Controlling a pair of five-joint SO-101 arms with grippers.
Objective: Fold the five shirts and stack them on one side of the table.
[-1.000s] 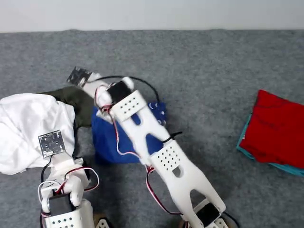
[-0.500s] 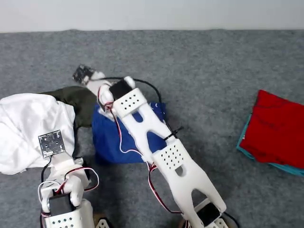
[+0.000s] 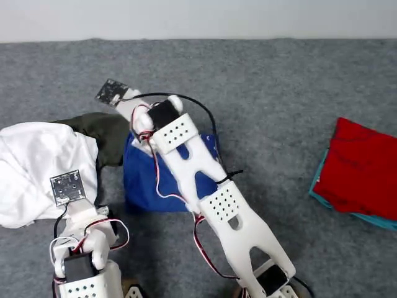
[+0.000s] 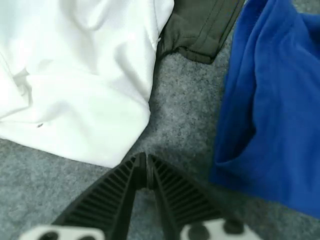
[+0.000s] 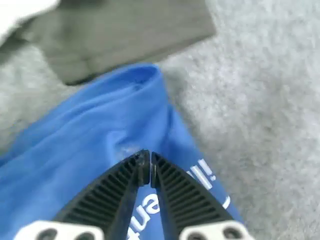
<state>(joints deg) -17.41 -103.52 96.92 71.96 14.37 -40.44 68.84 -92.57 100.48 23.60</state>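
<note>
Judging by the piles, two of five look done: a folded red cotton shirt [image 3: 363, 164] lies on a teal shirt [image 3: 318, 182] at the grey felt table [image 3: 279, 93] edge. Crumpled white shirt [image 3: 37, 167], olive-green shirt [image 3: 108, 133] and rumpled blue printed shirt [image 3: 146, 183] remain. The right gripper [image 5: 145, 162] is clenched, tips on blue cloth; the left gripper [image 4: 146, 170] is clenched, empty, above bare felt.
</note>
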